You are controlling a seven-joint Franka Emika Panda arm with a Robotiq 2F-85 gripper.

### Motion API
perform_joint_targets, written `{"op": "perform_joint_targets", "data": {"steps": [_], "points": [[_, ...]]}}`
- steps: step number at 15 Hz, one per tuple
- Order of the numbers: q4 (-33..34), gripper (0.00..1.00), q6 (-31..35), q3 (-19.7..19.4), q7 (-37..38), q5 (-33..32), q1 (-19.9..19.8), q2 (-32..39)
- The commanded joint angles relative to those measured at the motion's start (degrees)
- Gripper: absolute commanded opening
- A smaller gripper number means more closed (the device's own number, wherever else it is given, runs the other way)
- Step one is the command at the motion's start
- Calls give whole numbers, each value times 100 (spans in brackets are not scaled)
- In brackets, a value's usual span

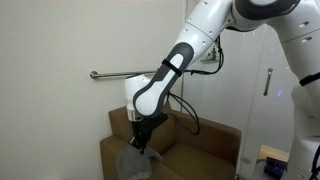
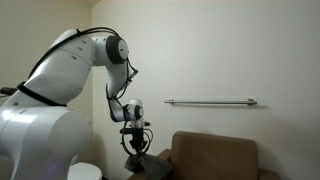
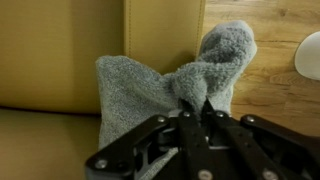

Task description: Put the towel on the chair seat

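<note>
The gripper (image 3: pixel 195 112) is clamped shut on a bunched fold of the towel (image 3: pixel 140 85). The pinch is seen at the bottom centre of the wrist view, with grey cloth puffed up on either side of the fingers. A gathered bit is probably grabbed so that the rest hangs free and can be draped later.

In an exterior view the cloth is dangled at the lower left of the frame, low against the front corner of the armchair (image 1: pixel 205 150) — so it's held in the air, not laid down. The chair seat (image 1: pixel 185 152) is further right in that frame and nothing grey is seen on it. Wood floor (image 3: pixel 270 70) is shown at the right of the wrist view, so a carry over the seat is likely needed before anything is let go.
</note>
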Motion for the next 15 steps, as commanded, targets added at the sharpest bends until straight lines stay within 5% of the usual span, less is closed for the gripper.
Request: {"op": "perform_joint_targets", "data": {"steps": [1,9,15], "points": [[101,6,-369,207,-543,309,-273,-211],[550,6,-1003,255,-935,416,-461,-306],[612,12,-814,164,-638,247,-334,-75]]}}
